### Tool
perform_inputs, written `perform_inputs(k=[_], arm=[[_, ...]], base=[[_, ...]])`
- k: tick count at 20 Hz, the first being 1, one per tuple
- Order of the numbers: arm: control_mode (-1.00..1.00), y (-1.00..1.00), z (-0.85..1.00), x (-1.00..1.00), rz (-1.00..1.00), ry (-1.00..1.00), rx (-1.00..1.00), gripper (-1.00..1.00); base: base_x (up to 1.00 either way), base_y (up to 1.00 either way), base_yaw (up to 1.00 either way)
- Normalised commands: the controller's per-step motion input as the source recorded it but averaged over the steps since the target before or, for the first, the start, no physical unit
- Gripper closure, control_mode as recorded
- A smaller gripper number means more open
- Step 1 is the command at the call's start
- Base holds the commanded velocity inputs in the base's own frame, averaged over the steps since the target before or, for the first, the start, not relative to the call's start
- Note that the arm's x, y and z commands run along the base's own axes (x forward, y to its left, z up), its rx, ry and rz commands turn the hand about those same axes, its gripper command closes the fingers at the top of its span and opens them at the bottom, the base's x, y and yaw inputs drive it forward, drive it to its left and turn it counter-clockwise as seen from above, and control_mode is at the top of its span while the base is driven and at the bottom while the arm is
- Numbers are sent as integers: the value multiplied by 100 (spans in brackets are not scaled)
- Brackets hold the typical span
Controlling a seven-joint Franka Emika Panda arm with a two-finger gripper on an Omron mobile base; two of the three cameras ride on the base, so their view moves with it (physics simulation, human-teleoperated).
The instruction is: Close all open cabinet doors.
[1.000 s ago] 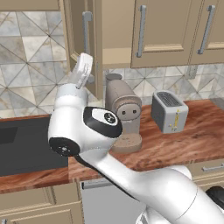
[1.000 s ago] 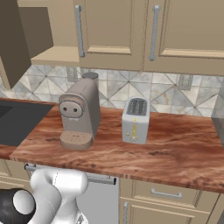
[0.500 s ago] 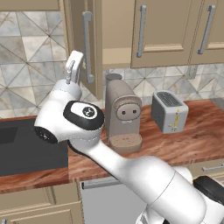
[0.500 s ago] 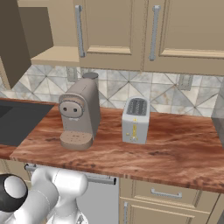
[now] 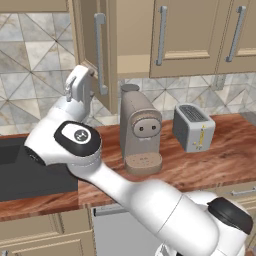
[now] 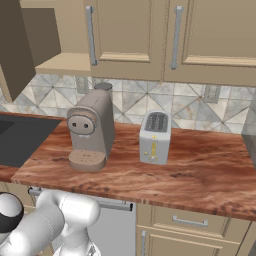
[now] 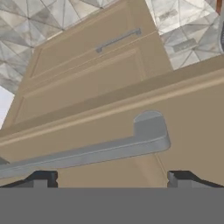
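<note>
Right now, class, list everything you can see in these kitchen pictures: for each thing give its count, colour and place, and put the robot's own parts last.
Open cabinet door: one, beige with a silver bar handle, swung out from the wall cabinet above the counter's left part.
Closed cabinet doors: two, beige, silver handles, on the wall above the appliances.
Coffee machine: one, taupe, on the counter below the open cabinet.
Toaster: one, silver-grey, right of the coffee machine.
Counter: one, reddish-brown wood grain.
Cooktop: one, black, at the counter's left.
Base drawer: one, beige, under the counter.
Arm: one, white.
Tool: one, dark tips, open, close to the open door's handle.
</note>
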Motion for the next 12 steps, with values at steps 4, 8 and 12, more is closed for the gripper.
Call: perform_inputs(k=[4, 8, 12], arm=[[-100, -24, 0, -12, -10, -11, 0, -100], [-100, -31, 0, -1, -7, -8, 1, -100], [-100, -44, 0, 0, -2, -5, 2, -100]], base=[[0, 0, 0], [0, 0, 0], [0, 0, 0]])
